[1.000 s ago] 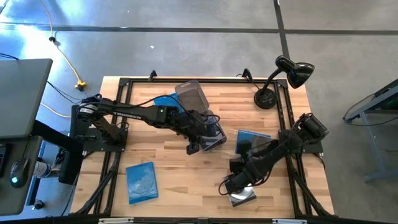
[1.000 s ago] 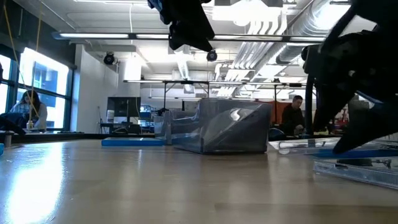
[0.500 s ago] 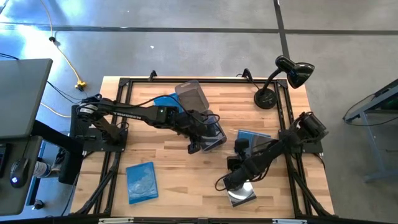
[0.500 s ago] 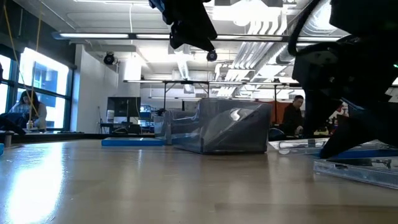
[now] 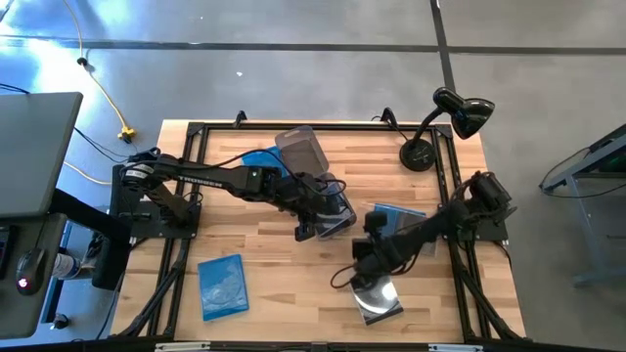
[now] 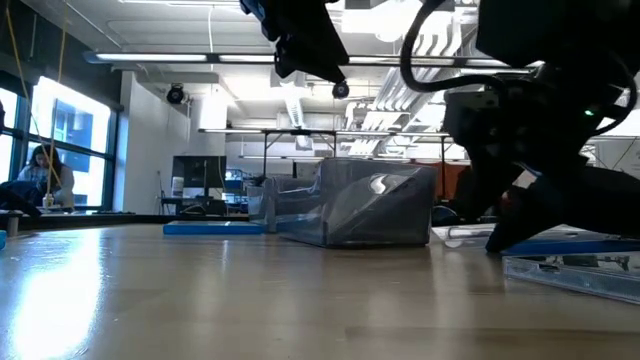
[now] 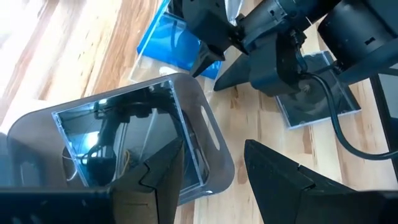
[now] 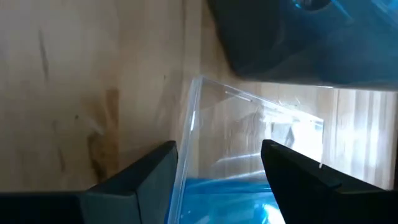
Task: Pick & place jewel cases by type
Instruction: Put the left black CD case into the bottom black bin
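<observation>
High view shows a pale wood-plank desk [image 5: 264, 298] on a grey concrete floor, with a black lamp [image 5: 452, 117] at upper right; the low view looks across it into a bright workshop with ceiling ducts and a seated person at far left. Two smoky translucent tubs sit mid-frame: one [image 5: 298, 149] upright near the top, the other [image 5: 333, 210] under the left jaws [image 5: 315, 227], which stand apart above it. A glossy blue case [image 5: 222, 285] lies flat at lower left; another blue case [image 5: 256, 159] peeks out beside the upper tub, and a third [image 5: 398, 217] lies right of centre under the right arm. A silver-faced case [image 5: 378, 298] lies at lower centre. The right jaws [image 5: 363, 262] stand apart, between the third blue case and the silver one, a clear thin edge between them in the right wrist view.
</observation>
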Tool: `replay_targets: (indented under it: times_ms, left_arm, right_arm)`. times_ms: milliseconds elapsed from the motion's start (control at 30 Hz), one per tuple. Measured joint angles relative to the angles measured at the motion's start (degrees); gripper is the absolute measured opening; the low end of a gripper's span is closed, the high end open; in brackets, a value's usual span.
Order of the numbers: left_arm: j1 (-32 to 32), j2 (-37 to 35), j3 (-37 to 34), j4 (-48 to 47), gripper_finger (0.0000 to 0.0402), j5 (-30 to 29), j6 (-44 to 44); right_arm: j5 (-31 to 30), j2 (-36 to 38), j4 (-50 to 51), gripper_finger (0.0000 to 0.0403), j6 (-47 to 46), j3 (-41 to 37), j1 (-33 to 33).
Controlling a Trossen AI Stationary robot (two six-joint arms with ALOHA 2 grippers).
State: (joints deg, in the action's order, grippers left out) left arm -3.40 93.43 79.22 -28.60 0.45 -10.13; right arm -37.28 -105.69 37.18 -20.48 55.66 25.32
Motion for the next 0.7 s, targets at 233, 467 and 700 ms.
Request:
replay_targets:
  times_ms: [233, 467, 700]
  left_arm:
    - [0.0, 0.0, 0.0, -0.3, 0.0168, 0.0, 1.0]
    - [0.0, 0.0, 0.0, -0.3, 0.0168, 0.0, 1.1]
    - [0.0, 0.0, 0.0, -0.3, 0.0168, 0.0, 1.1]
  right_arm:
    - [3.3, -0.1, 0.0, 0.0198, 1.0, 0.0, -0.6]
    - [3.9, -0.2, 0.9, 0.0146, 1.0, -0.1, -0.6]
    - [4.7, -0.2, 1.0, 0.0111, 1.3, -0.1, -0.6]
